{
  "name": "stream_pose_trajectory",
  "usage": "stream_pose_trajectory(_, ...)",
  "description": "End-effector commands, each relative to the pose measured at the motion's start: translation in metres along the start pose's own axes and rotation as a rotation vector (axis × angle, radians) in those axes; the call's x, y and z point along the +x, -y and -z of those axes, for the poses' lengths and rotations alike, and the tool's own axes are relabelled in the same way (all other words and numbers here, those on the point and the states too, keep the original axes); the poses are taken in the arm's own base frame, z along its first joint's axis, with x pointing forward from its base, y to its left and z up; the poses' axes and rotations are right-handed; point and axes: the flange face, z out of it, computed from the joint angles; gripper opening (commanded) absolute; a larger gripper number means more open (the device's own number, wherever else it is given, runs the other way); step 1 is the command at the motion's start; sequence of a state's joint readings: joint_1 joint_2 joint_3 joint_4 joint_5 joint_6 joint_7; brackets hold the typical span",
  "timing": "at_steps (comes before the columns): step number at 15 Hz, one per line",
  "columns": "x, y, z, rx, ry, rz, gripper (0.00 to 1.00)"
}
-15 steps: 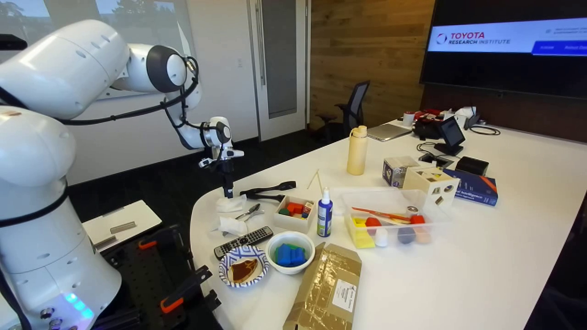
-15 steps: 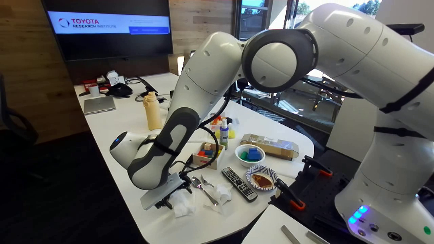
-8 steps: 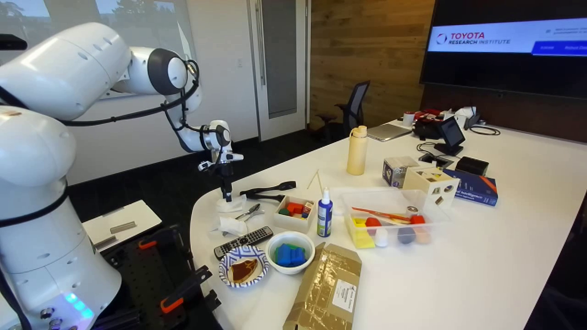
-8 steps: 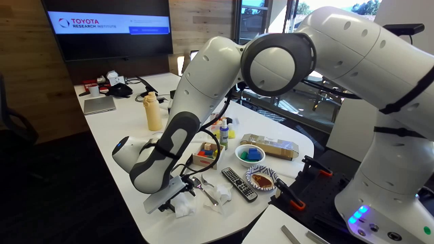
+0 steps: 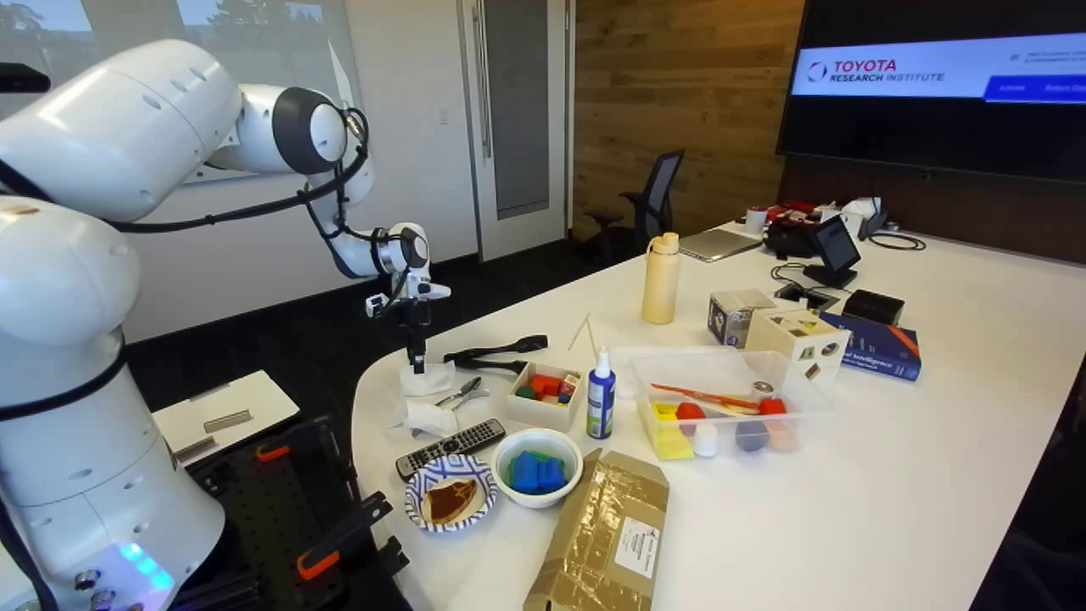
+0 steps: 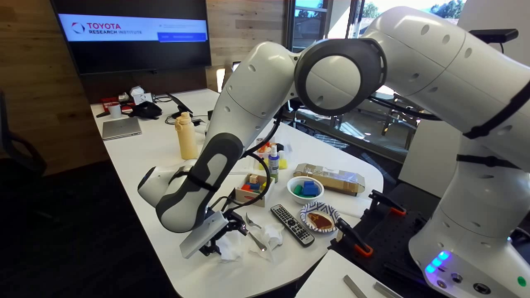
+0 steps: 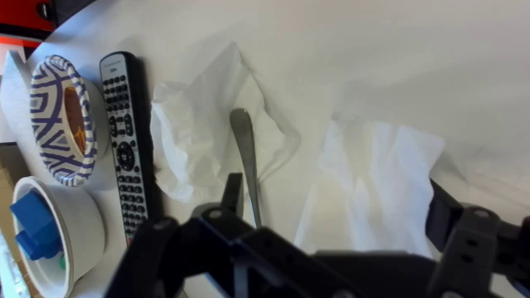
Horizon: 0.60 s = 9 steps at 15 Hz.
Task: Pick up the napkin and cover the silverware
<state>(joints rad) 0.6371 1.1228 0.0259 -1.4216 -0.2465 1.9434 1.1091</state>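
Gripper (image 7: 338, 202), bottom of the wrist view: released, fingers (image 7: 234, 192) spread wide | napkin (image 7: 372, 186), right of centre: crumpled on the table (image 7: 310, 62), between the fingers | spoon (image 7: 247, 153), centre: handle end over a second napkin (image 7: 194, 132) | fork (image 6: 251, 223), lower centre of an exterior view: beside the spoon | remote control (image 7: 125, 153), left in the wrist view | patterned dish (image 7: 51, 136), far left

The spread gripper (image 7: 336, 191) straddles a white napkin (image 7: 383, 182).
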Motion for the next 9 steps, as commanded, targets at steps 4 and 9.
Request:
stream_pose_trajectory(4,0.002,-0.015,0.013,-0.052,0.022,-0.054,1.0)
stream_pose_trajectory(9,0.008,-0.028,0.015,-0.066,0.018,-0.126,1.0)
